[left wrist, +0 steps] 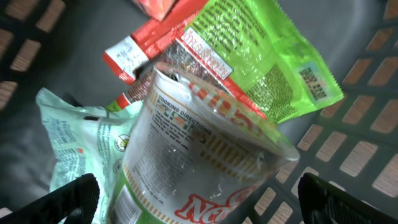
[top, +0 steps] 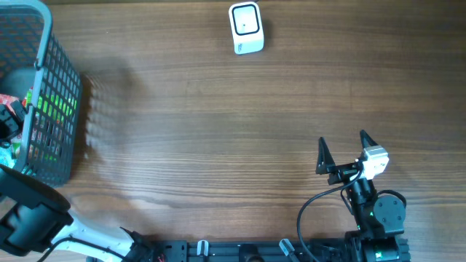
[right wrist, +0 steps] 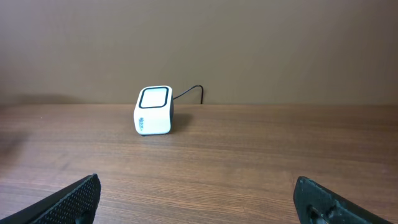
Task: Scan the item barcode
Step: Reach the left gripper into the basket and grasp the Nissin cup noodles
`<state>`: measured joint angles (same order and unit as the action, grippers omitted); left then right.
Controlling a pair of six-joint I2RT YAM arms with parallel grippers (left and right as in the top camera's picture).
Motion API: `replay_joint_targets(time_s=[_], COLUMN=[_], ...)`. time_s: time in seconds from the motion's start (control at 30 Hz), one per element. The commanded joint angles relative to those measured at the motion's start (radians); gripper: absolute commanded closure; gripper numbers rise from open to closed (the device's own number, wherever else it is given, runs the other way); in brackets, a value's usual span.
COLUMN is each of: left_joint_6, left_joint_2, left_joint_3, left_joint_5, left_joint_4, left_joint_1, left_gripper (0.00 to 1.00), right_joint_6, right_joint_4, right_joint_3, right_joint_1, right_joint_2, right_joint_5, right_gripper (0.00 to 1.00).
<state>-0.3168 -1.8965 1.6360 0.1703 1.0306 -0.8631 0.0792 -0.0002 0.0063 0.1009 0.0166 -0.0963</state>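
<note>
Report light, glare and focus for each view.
Overhead: even light, sharp; the basket throws a soft gridded shadow onto the table. Left wrist: dim basket interior, with glare on the wrapped noodle cup. Right wrist: soft light, scanner sharp, no glare.

basket [top: 62,102]: cut by left edge | noodle cup [left wrist: 199,155]: cut by bottom edge, small print unreadable

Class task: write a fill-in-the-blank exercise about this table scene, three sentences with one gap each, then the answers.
1. The white box-shaped barcode scanner stands on the brown ____ table.
2. The clear-wrapped noodle cup lies in the grey plastic mesh basket at the table's ____ side.
3. The fingers of the right gripper stand ____.
Missing words: wooden; left; open.
</note>
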Motion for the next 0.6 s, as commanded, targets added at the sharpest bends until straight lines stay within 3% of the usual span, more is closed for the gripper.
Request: replay_joint_targets(time_s=[0.0, 0.3, 0.43, 0.57], left_joint_6=[-0.020, -0.006, 0.022, 0.071], left_joint_2=[-0.018, -0.018, -0.018, -0.013], left_joint_3=[-0.067, -0.171, -0.171, -0.167], left_joint_5=[0.019, 0.024, 0.042, 0.043], left_joint_4=[-0.026, -0.136, -0.141, -0.167], left_joint_1=[-0.001, 0.004, 0.007, 0.008], left_gripper=[0.00, 0.01, 0.28, 0.36], right_joint_6=[0.006, 0.006, 0.006, 0.006], right_joint_4=[0.004, 0.004, 0.004, 0.004], right_joint_3=[-0.001, -0.001, -0.001, -0.001], right_joint_1=[-0.005, -0.005, -0.005, -0.005], right_joint_2=[-0.003, -0.003, -0.003, -0.003], right_joint_5=[0.010, 0.010, 0.010, 0.010], right_gripper=[0.00, 0.00, 0.00, 0.00])
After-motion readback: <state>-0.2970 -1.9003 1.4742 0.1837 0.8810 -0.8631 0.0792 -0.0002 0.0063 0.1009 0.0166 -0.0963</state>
